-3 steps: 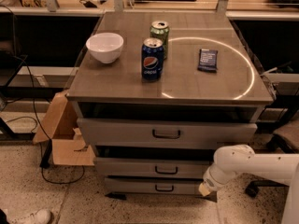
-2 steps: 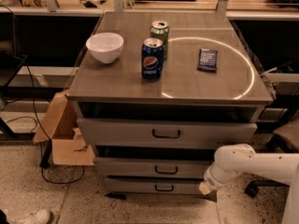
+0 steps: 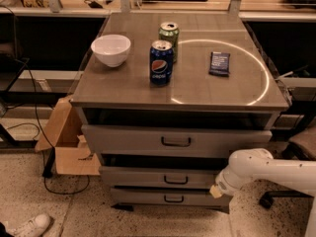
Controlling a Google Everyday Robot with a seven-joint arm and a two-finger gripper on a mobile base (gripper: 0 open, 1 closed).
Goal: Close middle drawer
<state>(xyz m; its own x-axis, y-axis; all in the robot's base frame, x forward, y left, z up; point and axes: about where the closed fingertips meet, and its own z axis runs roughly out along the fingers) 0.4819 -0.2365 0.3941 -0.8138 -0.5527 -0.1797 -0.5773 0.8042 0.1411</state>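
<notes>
Middle drawer (image 3: 143,177): second of three under worktop (image 3: 123,90), front slightly proud, judged not fully shut.
Risk: tool (image 3: 216,190) low at front's right end, near bottom drawer (image 3: 143,196). Off-centre push may skew or jam the drawer, or slip onto the lower one.
Arm (image 3: 259,169): enters from right, low, bent toward cabinet.
Tool opening: cannot tell.

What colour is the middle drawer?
The middle drawer is grey, clearest in the camera view; the gripper is by its right end.

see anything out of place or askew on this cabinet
The grey metal middle drawer sits partly open, with a dark gap showing above its front panel. The gripper is at the drawer's right end. Nothing else stands out.
</notes>
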